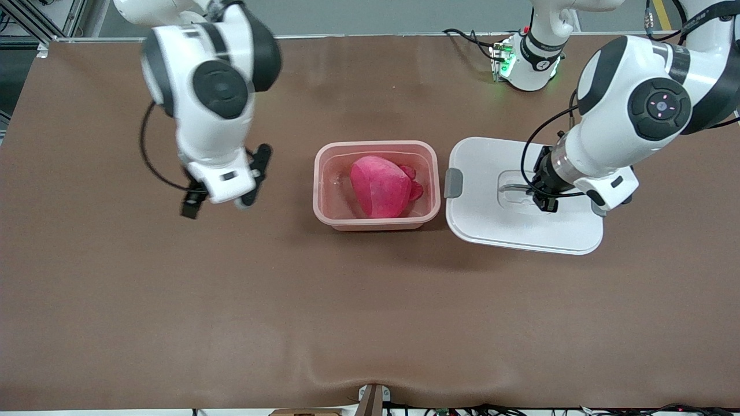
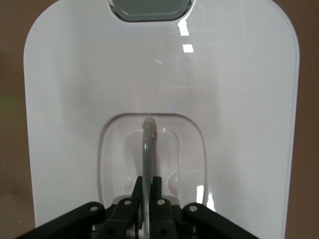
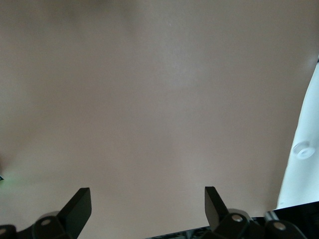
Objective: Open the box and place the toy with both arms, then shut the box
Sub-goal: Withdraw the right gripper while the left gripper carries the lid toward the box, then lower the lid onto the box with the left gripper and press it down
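The box is standing open: the translucent pink tub [image 1: 376,185] is sitting mid-bench with no lid on it, and the hot-pink plush toy [image 1: 381,186] is already lying inside it. So the opening and the placing look done; only the closing is left.

The white lid [image 1: 509,222] is held in the air well above the bench [image 1: 370,323] just beside the tub, toward the left arm's end, one grey clip [image 1: 454,182] facing the tub. The left hand [image 1: 546,199] is pinching the lid's thin grey handle [image 2: 148,149] in its recess, fingers closed tight on it, so the lid is already lifted, to go back onto the tub.

The right hand [image 1: 225,188] is hanging over bare bench toward the right arm's end, fingers spread wide and gripping nothing; that arm is moving quickly.
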You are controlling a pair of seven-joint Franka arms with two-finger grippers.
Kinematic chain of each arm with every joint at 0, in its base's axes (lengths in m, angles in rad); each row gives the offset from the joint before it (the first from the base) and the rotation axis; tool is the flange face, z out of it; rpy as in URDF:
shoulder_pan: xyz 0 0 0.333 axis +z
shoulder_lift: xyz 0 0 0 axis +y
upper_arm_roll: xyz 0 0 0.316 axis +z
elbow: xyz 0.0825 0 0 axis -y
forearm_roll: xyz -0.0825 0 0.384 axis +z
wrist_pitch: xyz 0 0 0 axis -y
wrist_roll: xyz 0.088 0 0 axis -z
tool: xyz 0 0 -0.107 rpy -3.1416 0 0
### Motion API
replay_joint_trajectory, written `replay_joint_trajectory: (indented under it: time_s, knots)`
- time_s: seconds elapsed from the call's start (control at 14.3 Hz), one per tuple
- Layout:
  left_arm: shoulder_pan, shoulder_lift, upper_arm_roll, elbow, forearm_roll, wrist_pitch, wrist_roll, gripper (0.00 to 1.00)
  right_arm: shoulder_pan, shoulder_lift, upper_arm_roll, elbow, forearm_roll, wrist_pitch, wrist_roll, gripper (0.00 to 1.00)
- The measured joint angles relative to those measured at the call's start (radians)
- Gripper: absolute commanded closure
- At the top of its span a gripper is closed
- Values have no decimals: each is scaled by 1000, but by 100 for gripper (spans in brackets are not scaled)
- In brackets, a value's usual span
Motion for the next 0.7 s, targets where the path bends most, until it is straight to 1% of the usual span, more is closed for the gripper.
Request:
replay_joint_trajectory:
  time_s: [0.21, 0.35, 0.42, 0.56, 0.7]
  knots:
    - [-5, 0, -42, -4, 0, 11, -63, 100, -152, -18, -1, -7, 74, 0, 0, 0]
    - [-25, 3, -63, -10, 0, 26, -124, 100, -256, -19, -1, -9, 155, 1, -1, 0]
    - [-43, 5, -66, -12, 0, 35, -153, 100, -298, -19, -1, -11, 180, 2, -2, 0]
    - [-79, 13, -68, -15, 0, 45, -192, 100, -352, -19, -1, -15, 203, 9, -2, 0]
    - [-112, 24, -69, -15, 0, 54, -218, 100, -370, -19, 0, -20, 210, 9, 31, 0]
